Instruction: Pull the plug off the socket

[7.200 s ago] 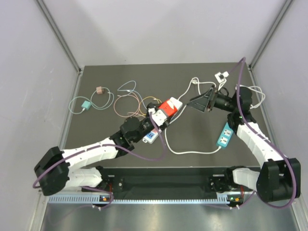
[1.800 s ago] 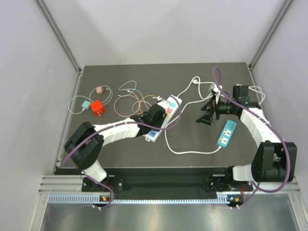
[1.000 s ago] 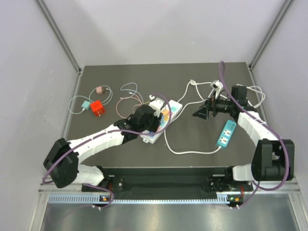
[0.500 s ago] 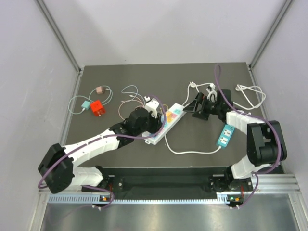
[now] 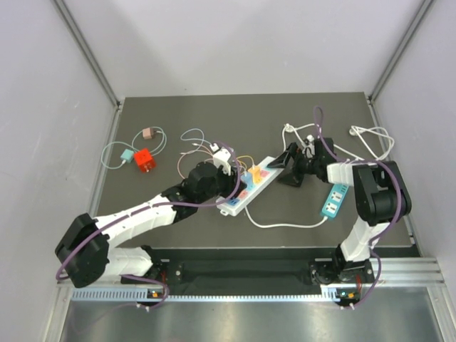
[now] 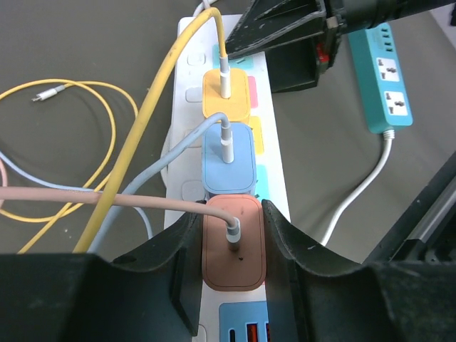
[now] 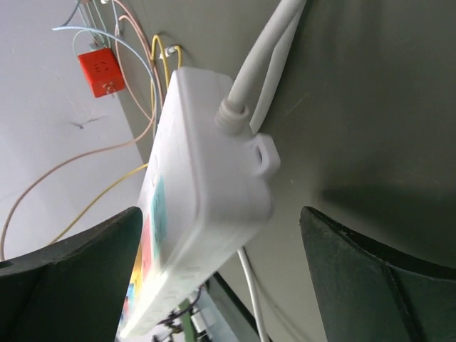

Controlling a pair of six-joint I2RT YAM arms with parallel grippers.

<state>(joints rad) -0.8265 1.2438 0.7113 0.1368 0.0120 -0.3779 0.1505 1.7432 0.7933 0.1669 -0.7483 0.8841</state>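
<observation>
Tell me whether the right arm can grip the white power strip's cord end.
Probably yes: the open right gripper sits right at that end of the power strip, with nothing in between.

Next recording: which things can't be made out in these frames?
Left wrist view: the pins of the pink plug are hidden by its own body, so how deep it sits in the power strip is unclear; the strip's near end is cut off at the bottom edge.
Top view: that plug is hidden under the left gripper.
Right wrist view: between the right gripper fingers only the strip's blurred end shows; the plugs in the strip aren't clearly visible.
</observation>
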